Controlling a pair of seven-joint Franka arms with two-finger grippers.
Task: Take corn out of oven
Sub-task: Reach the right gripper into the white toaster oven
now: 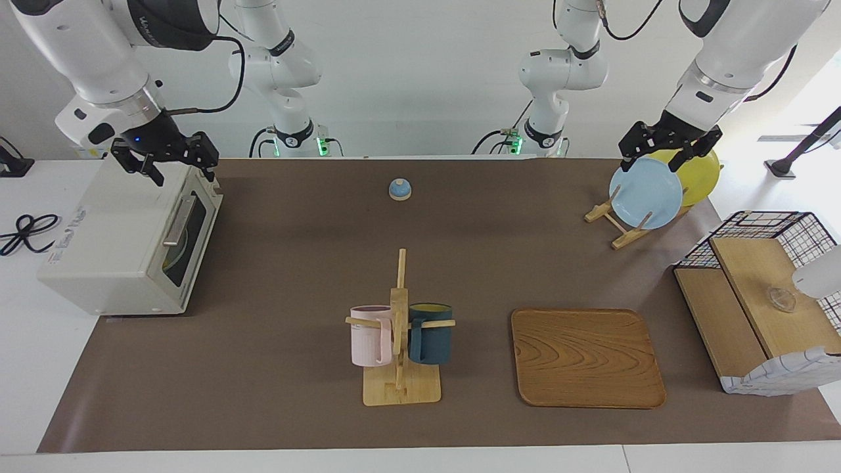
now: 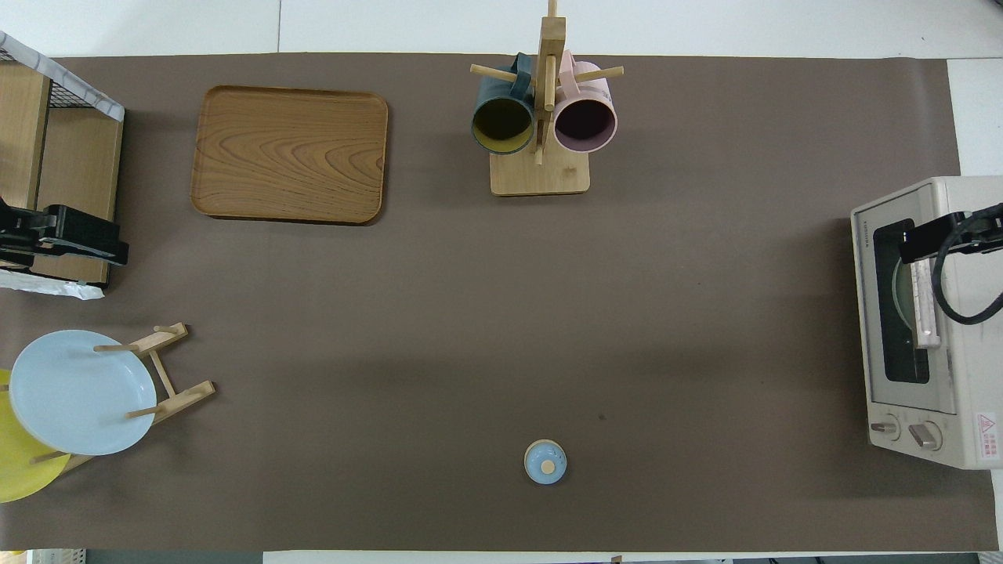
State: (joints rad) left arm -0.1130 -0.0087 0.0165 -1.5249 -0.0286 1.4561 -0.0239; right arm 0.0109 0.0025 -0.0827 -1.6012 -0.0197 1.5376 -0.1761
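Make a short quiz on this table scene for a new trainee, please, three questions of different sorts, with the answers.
1. True or false: the door of the oven stands open.
2. Choose one. The right pincer hangs over: A the oven, B the wooden tray, C the blue plate.
3. How many mugs hang on the wooden stand?

Key: 1 false, the door is shut; 2 A; 3 two, one pink and one dark blue.
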